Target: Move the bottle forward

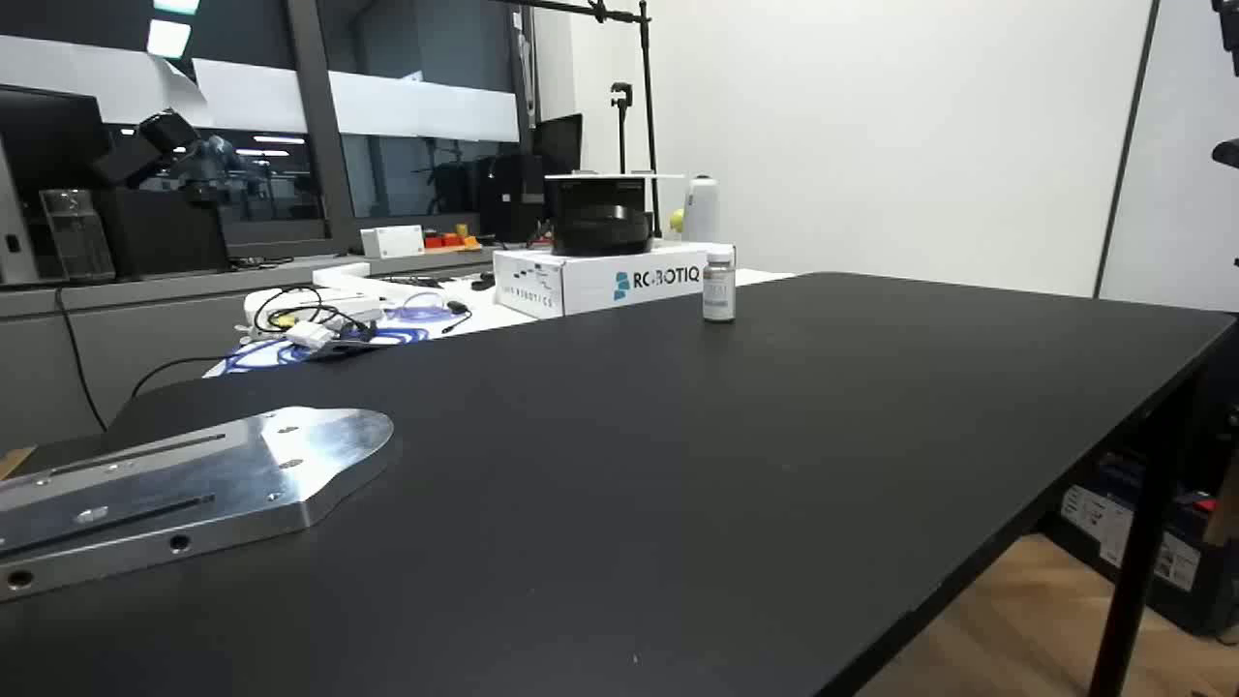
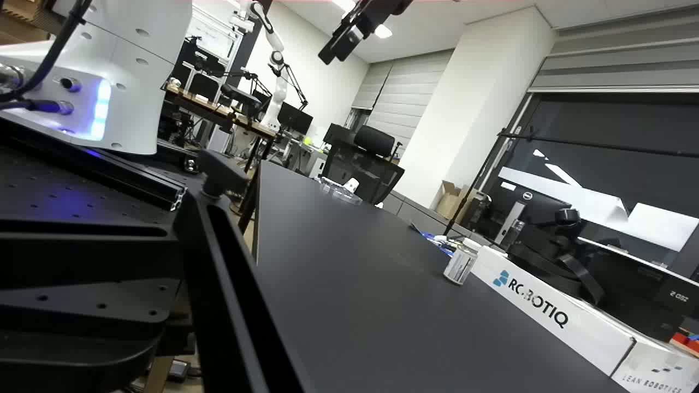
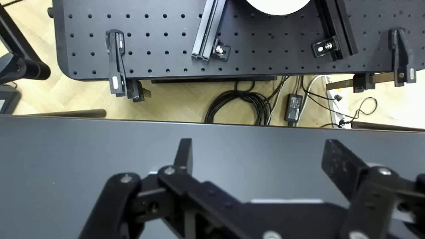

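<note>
The bottle [image 1: 718,287] is a small cylinder with a white cap and a pale label. It stands upright on the black table [image 1: 619,465], close to its long edge beside the white box. It also shows in an exterior view [image 2: 460,266] that is tilted. No reddish band can be made out. My gripper [image 3: 259,154] is open in the wrist view, with nothing between its fingers. It hangs high above the table, and its tip shows at the top of an exterior view [image 2: 344,41], well apart from the bottle. The bottle does not show in the wrist view.
A long white box with blue lettering [image 1: 634,281] lies just beyond the table edge, behind the bottle. A silver metal plate [image 1: 213,474] lies at one table end. Cables [image 1: 329,324] lie on the adjoining white surface. A gap separates the table from the robot's perforated base [image 3: 159,49].
</note>
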{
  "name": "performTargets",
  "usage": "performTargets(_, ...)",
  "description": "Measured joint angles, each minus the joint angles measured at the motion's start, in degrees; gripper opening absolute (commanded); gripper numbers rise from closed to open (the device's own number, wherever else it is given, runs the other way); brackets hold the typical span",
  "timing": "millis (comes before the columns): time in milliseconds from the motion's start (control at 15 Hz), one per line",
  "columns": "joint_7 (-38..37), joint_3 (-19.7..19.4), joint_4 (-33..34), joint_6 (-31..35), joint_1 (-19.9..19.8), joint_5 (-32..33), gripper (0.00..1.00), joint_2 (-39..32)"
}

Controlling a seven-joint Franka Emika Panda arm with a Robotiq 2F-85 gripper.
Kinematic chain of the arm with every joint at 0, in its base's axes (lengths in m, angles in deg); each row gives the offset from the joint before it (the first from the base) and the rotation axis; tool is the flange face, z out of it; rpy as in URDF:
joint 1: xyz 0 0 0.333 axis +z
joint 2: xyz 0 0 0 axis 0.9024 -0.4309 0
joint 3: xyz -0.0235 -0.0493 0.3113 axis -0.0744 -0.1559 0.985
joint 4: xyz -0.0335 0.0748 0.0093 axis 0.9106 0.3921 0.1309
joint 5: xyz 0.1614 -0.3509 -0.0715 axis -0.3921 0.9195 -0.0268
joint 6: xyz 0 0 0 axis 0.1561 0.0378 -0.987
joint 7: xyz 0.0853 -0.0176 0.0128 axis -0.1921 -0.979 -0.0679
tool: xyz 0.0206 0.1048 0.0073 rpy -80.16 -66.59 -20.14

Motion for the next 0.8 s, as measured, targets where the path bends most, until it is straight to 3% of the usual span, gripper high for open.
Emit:
performTargets(667,0.0,0.0,0.0,0.02,0.0,0.0,1.0,0.0)
performTargets(800,-0.27,-0.03,0.22,2.67,-0.15,-0.17,1.0,-0.22)
